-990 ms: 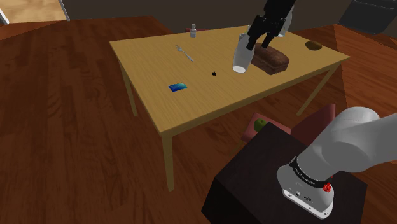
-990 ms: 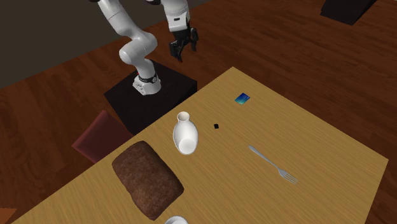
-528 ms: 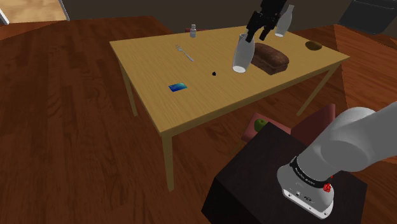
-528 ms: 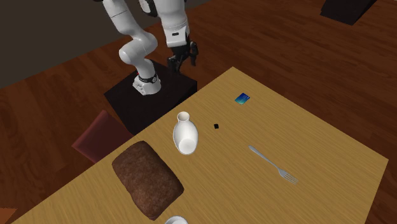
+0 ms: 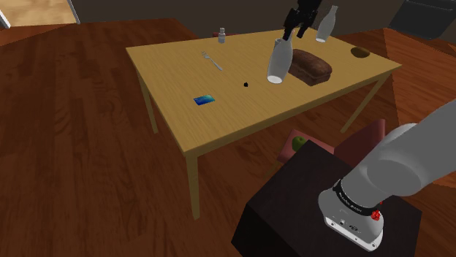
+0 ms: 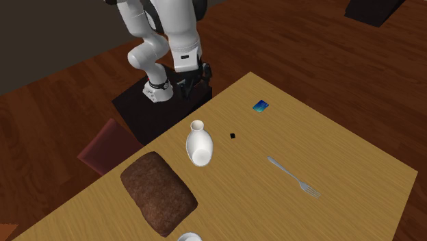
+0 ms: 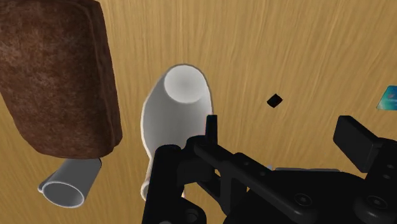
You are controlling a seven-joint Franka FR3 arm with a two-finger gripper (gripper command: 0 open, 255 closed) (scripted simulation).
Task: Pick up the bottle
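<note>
While my gripper hangs above the table with its fingers wide apart and holding nothing, the white bottle stands upright just under it, just beside the brown loaf.

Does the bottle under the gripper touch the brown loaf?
No, bare table shows between the bottle and the brown loaf.

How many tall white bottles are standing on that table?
2. The nearer bottle stands beside the brown loaf; the farther bottle stands beyond that loaf, towards the table's far edge.
</note>
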